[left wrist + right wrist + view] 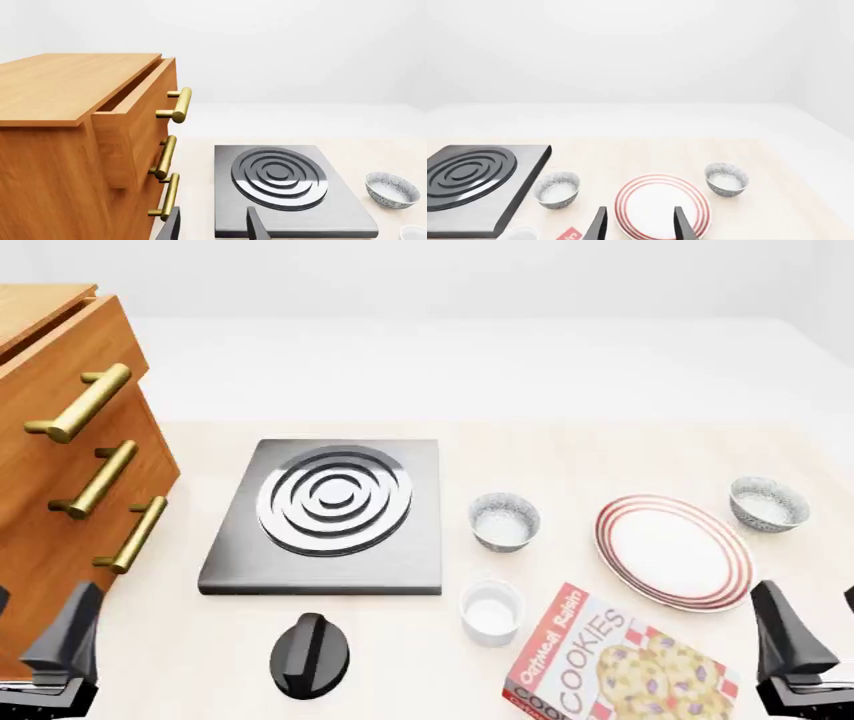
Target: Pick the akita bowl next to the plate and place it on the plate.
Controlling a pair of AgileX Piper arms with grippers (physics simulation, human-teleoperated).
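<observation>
On the pale bench we see a grey square stove with silver rings, and just before its near edge a black knob. At the far left stands a wooden drawer cabinet with three brass handles — its top drawer pulled partly out. A plain white ramekin sits near the stove's near right corner, and beside it lies a red cookie box — cut off by the picture's lower edge.
</observation>
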